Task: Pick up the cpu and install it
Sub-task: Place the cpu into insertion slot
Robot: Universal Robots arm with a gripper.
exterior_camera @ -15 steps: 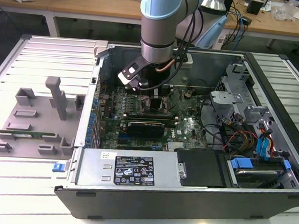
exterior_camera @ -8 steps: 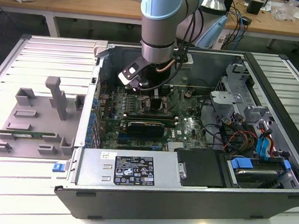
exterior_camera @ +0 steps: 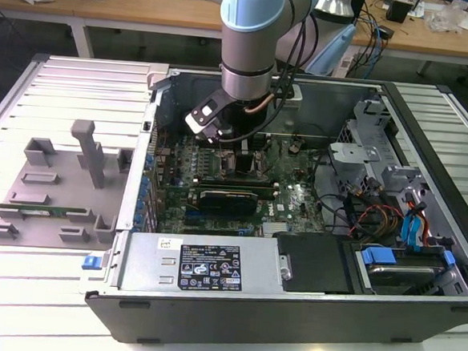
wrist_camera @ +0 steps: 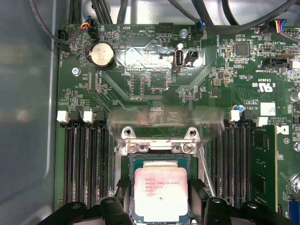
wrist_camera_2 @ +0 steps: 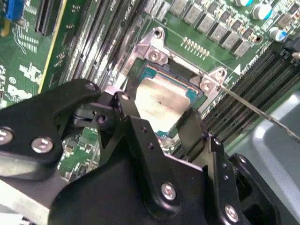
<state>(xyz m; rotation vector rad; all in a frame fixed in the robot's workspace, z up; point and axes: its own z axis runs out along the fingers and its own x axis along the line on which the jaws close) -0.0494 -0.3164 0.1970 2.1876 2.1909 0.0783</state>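
Hand (wrist_camera: 161, 187) pinching cpu (wrist_camera: 161, 199) by opposite edges at the socket (wrist_camera: 159, 146), 12 o'clock of the power supply (exterior_camera: 203, 266) in exterior view. Light, stiff, fragile: hold edges only.

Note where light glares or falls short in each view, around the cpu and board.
Second wrist view: glare washes the cpu pale. First wrist view: the cpu shows a softer sheen, and a bright patch glints on the motherboard. Exterior view: the motherboard sits dim beneath the arm.
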